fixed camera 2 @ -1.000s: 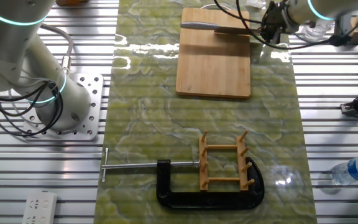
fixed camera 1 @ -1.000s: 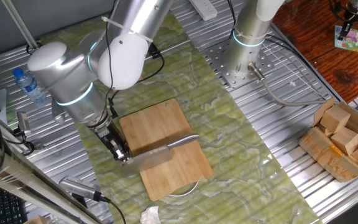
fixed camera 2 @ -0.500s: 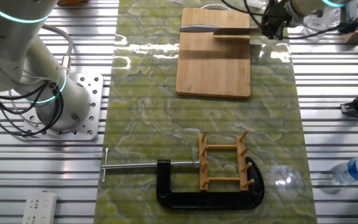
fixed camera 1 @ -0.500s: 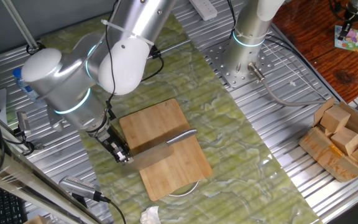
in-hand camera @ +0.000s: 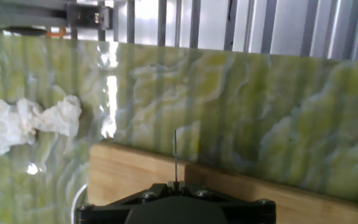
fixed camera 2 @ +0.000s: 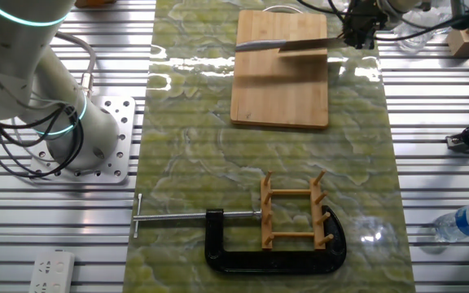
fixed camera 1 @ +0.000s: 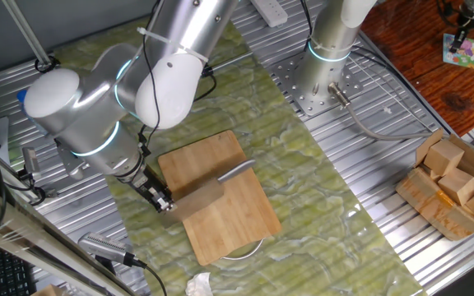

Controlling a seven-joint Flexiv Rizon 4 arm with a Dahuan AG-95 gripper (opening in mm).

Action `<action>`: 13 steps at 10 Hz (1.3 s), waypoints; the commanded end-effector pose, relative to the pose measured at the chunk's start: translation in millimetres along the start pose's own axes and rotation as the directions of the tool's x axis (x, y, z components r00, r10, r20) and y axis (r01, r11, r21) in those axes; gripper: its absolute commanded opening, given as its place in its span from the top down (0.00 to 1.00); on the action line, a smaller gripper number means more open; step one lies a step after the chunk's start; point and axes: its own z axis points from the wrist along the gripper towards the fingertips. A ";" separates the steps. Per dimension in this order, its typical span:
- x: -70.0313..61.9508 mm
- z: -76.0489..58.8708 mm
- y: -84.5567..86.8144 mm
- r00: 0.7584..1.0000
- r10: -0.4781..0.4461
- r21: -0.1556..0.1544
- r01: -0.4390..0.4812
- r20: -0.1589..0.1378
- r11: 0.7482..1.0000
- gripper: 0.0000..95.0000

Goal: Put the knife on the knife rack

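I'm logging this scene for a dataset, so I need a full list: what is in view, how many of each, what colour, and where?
Knife: one, steel grey, over the board's far end, held by its blade's tip end.
Cutting board: one, bamboo tan, flat on the mat.
Knife rack: one, light wood, on the mat, held in the clamp.
Clamp: one, black, around the rack's base.
Mat: one, green marbled, covering the table's middle.
Water bottle: one, clear with blue label, on the metal table edge.
Wooden blocks: several, pale, in a cardboard box.
Crumpled tissue: one, white, on the mat.
Power strip: one, white, table corner.
Gripper: one, black, jaws shut on the knife.
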 end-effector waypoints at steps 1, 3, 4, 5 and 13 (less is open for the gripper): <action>1.4 -3.3 -1.9 1.000 -0.016 0.017 0.016 -0.017 1.000 1.00; 0.9 -2.7 -2.5 1.000 -0.013 0.021 0.014 -0.022 1.000 1.00; -1.7 -0.3 -2.5 1.000 0.000 0.026 0.001 -0.022 1.000 1.00; -3.5 1.5 -1.5 1.000 0.009 0.031 -0.009 -0.019 0.999 1.00; -12.2 9.9 7.3 0.999 0.040 0.041 -0.040 -0.001 0.998 1.00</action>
